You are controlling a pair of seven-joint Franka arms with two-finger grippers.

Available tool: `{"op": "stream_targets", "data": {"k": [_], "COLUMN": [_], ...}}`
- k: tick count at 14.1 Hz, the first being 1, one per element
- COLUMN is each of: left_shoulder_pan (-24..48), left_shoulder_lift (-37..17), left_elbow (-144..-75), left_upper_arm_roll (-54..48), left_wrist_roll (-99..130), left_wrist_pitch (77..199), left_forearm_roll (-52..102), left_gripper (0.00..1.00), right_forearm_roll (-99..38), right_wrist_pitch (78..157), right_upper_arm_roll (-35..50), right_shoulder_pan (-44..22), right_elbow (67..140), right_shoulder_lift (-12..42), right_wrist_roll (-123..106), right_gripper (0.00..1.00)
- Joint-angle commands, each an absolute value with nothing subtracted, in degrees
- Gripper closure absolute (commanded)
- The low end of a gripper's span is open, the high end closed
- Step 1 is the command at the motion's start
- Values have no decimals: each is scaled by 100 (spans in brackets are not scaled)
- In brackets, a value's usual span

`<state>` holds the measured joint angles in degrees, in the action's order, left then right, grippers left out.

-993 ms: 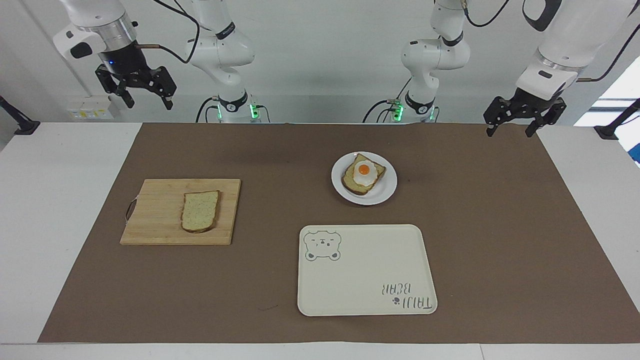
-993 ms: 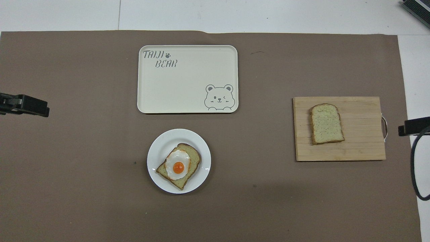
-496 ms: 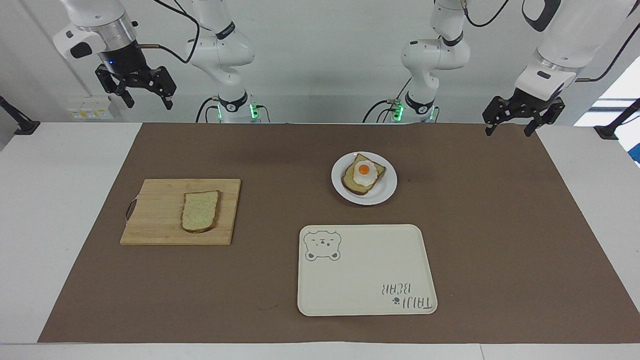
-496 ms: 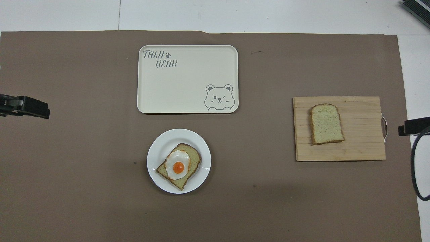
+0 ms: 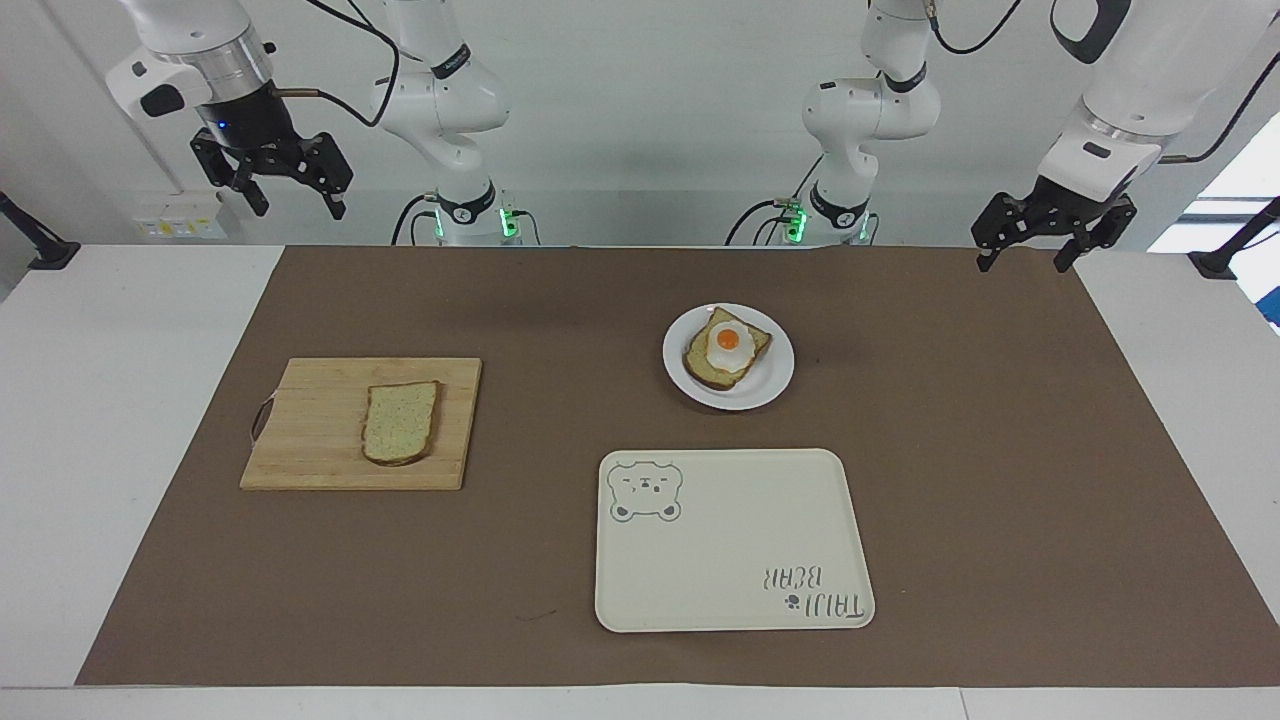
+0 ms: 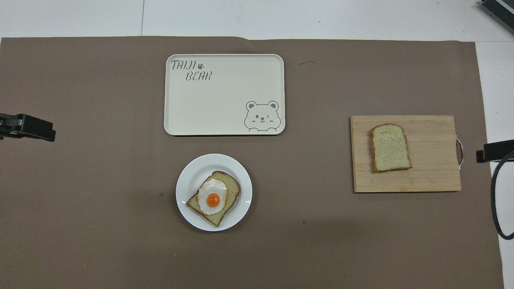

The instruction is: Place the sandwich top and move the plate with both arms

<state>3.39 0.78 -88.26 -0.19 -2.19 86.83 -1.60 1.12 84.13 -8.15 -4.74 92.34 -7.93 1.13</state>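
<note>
The sandwich top (image 5: 400, 421), a plain speckled slice, lies flat on a wooden cutting board (image 5: 310, 430) toward the right arm's end of the table; it also shows in the overhead view (image 6: 390, 147). The white plate (image 5: 776, 374) holds a toast slice with a fried egg (image 5: 728, 352) near the table's middle. My right gripper (image 5: 300, 208) hangs open and empty, high over the table's edge at the robots' end, apart from the board. My left gripper (image 5: 1022, 265) is open and empty, high over the mat's corner at the left arm's end.
A cream rectangular tray (image 5: 730, 545) with a bear drawing lies farther from the robots than the plate. A brown mat (image 5: 1000, 450) covers most of the table. The board has a metal handle (image 5: 262, 418) on its outer side.
My left gripper has shifted slightly toward the left arm's end of the table. The right gripper, bread, plate and tray have not moved.
</note>
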Motion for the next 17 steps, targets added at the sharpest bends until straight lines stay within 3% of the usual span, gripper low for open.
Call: {"op": "stream_targets", "data": {"k": [1,17], "left_shoulder_pan": [316,316], "left_shoulder_lift": [158,158], "left_elbow": [-8877,-8877], "left_upper_arm_roll": [-26,-18], "left_wrist_roll": [-176,-167], "left_wrist_pitch": [8613,8613], "left_forearm_roll": [-141,-141], "left_gripper": [0,0], "right_forearm_roll": [202,202], "right_wrist_pitch": [8481,8736], "right_upper_arm_roll": [-791,-782], "right_shoulder_pan": [-404,-404], "right_elbow": [9422,9571], "right_shoulder_lift": [-958,-897], "right_wrist_roll": [-53,-105], "right_gripper": [0,0]}}
